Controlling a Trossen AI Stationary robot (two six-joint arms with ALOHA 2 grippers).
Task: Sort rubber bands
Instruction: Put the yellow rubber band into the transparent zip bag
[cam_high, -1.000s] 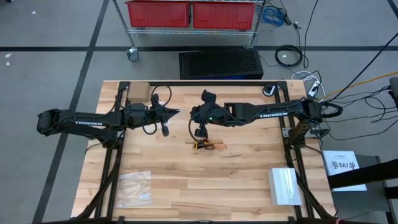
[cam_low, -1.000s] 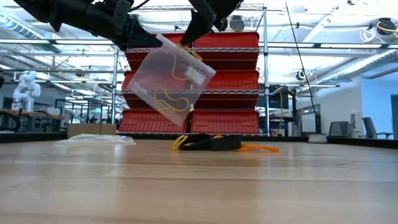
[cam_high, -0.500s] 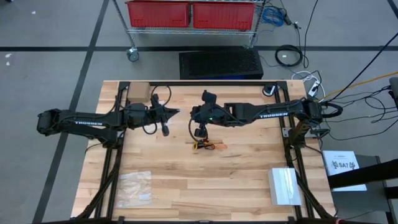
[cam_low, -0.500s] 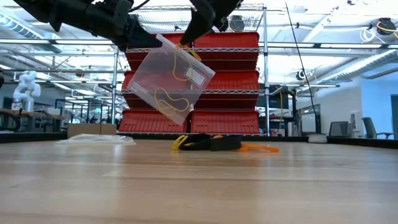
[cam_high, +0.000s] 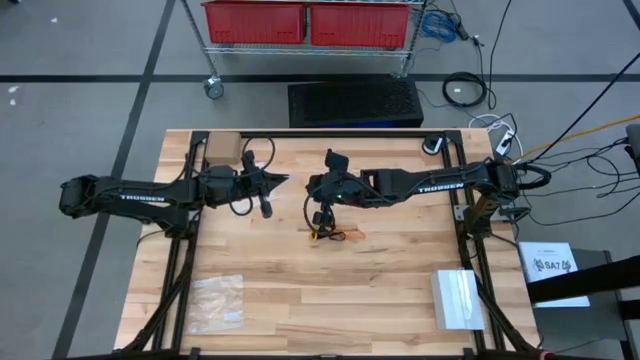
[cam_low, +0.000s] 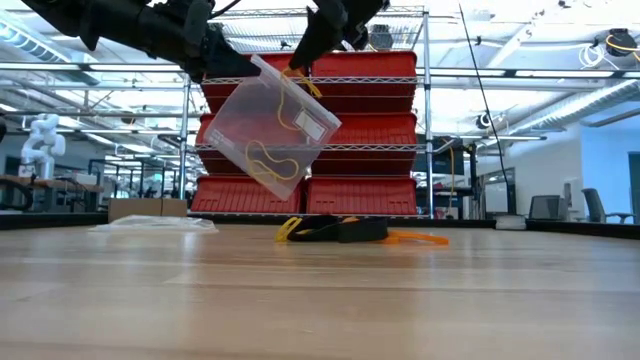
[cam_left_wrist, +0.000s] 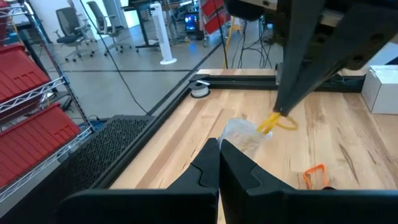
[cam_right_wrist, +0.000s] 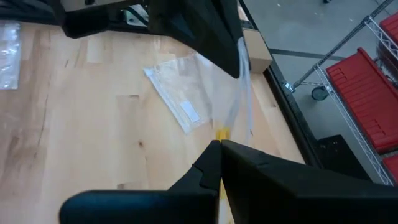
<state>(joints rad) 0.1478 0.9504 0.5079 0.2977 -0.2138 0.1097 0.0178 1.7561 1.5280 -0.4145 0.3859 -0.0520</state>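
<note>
A clear plastic bag (cam_low: 268, 125) with yellow rubber bands (cam_low: 262, 158) inside hangs tilted in the air above the table's middle. My left gripper (cam_low: 232, 66) is shut on the bag's upper corner. My right gripper (cam_low: 303, 52) is shut on a yellow rubber band (cam_left_wrist: 276, 122) at the bag's open top edge. In the high view the two grippers, left (cam_high: 283, 181) and right (cam_high: 311, 185), face each other with a small gap between their tips. A pile of black, yellow and orange rubber bands (cam_low: 340, 230) lies on the table below; it also shows in the high view (cam_high: 330, 234). My left gripper pinches the bag's upper edge at its left corner (cam_right_wrist: 235, 57) between its two fingers, coming level from the table's left. The bag hangs tilted below the fingers, clear of the table. My right gripper pinches a yellow rubber band (cam_right_wrist: 222, 132) at its fingertips (cam_left_wrist: 287, 102), slanting down from the right at the bag's open edge. The band hangs from the tips against the bag.
A second clear bag (cam_high: 215, 300) lies flat near the table's front left corner. A white box (cam_high: 458, 298) sits at the front right. A small cardboard box (cam_high: 222, 148) stands at the far left. Red bins (cam_low: 360, 190) on a wire rack stand beyond the far edge.
My right gripper has shifted a little toward the left gripper, still shut on the yellow band. The hanging bag has swung slightly toward the table's left; my left gripper has kept its hold.
</note>
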